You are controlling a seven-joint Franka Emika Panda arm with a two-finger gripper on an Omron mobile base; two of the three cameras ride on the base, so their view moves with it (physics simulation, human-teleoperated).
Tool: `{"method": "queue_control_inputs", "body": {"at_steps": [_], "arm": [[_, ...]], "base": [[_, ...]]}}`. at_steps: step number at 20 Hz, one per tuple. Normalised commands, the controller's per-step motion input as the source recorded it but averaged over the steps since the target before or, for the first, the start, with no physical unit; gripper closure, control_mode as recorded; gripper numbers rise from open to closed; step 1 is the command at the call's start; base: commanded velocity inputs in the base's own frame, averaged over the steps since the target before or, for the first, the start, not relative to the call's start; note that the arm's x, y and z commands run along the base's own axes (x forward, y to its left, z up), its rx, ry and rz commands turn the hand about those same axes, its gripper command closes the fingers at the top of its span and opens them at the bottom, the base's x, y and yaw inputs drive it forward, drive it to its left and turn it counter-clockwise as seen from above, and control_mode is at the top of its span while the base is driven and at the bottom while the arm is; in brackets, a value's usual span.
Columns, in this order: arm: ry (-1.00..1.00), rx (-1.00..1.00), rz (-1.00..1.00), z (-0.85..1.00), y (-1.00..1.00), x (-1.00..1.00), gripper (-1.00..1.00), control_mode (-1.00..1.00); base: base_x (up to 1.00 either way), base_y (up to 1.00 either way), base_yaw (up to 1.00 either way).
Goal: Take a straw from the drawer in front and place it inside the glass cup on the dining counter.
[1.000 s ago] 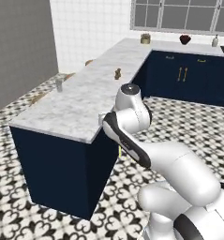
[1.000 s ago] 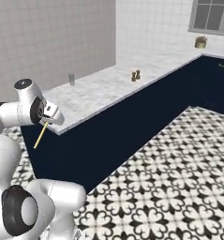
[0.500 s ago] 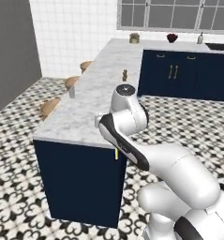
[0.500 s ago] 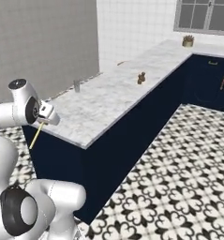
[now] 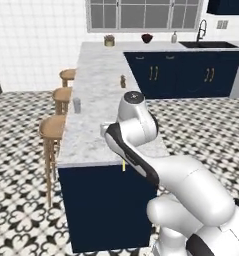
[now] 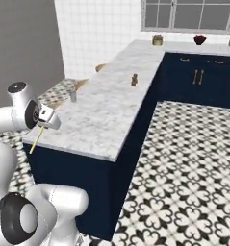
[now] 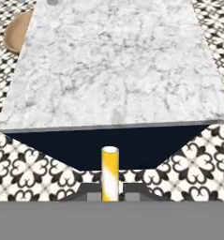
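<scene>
My fingers (image 7: 110, 197) are closed tight on the straw (image 7: 109, 173), and its long axis points straight out from them, toward the near edge of the desk (image 7: 113, 70). From the right base camera the straw (image 6: 35, 141) hangs slanted below my hand, lower than the marble top. The glass cup (image 5: 77, 105) stands far ahead along the desk, close to the side with the stools — in the right base camera it (image 6: 73, 96) is well apart from me. I judge the coming move must lift the straw above the slab, then carry it forward to the cup.
</scene>
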Motion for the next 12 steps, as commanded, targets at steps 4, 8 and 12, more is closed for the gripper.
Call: {"method": "queue_control_inputs", "body": {"at_steps": [4,8,12], "arm": [[0.0,0.0,0.0,0.0,0.0,0.0,1.0,1.0],[0.0,0.0,0.0,0.0,0.0,0.0,1.0,1.0],[0.0,0.0,0.0,0.0,0.0,0.0,1.0,1.0]], "base": [[-0.11,1.0,-0.39],[-0.22,1.0,-0.37],[-0.41,1.0,-0.36]]}}
